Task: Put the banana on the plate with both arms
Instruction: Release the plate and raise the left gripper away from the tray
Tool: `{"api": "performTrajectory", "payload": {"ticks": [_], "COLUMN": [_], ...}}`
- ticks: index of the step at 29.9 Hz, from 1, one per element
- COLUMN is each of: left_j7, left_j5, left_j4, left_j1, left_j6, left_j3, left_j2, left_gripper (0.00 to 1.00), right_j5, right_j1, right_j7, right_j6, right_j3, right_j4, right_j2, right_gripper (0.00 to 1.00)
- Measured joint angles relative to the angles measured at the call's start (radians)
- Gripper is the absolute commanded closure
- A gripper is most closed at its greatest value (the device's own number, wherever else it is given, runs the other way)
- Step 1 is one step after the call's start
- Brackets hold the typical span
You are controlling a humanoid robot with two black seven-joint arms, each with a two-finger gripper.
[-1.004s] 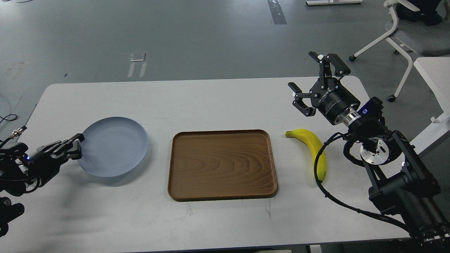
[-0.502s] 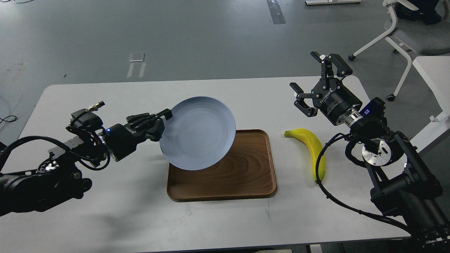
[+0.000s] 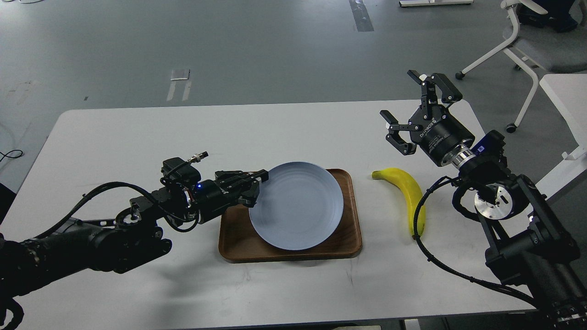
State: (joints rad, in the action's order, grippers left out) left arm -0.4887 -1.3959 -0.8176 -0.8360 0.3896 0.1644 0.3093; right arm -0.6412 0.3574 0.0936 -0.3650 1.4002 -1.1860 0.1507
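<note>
The pale blue-grey plate [image 3: 296,205] is held low over the right part of the brown wooden tray [image 3: 238,240]. My left gripper [image 3: 255,185] is shut on the plate's left rim. The yellow banana [image 3: 409,193] lies on the white table right of the tray, stem toward the tray, partly crossed by a black cable. My right gripper [image 3: 406,105] is open and empty, held above the table behind the banana, apart from it.
The white table [image 3: 137,133] spreads to the left and behind the tray. A second white table [image 3: 566,98] and a white office chair [image 3: 527,41] stand at the right beyond the table's edge. A loose black cable [image 3: 440,263] trails from the right arm.
My left arm carried the plate from the table's left side, lifted and tilted, rightward over the tray, and is still lowering it there. The right arm shifted only slightly.
</note>
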Motion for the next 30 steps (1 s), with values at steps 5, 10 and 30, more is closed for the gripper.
{"api": "performTrajectory", "payload": {"ticks": [5,10,30], "left_j7": [0.000,0.000,0.000], "left_j5": [0.002,0.007,0.415], "left_j4": [0.019,0.024,-0.004], "left_j1": [0.004,0.002,-0.044], "left_j6": [0.000,0.000,0.005], "left_j3": [0.020,0.021,-0.049], "left_j2": [-0.014,-0.018,-0.032], "left_gripper": [1.00,1.00,0.02], "right_j5": [0.000,0.000,-0.002], "right_j1": [0.000,0.000,0.000], "right_j7": [0.000,0.000,0.000], "right_j6": [0.000,0.000,-0.004], "right_j3": [0.000,0.000,-0.010], "right_j4": [0.000,0.003,-0.003], "right_j2": [0.000,-0.004,0.048], "right_gripper": [0.00,0.00,0.00]}}
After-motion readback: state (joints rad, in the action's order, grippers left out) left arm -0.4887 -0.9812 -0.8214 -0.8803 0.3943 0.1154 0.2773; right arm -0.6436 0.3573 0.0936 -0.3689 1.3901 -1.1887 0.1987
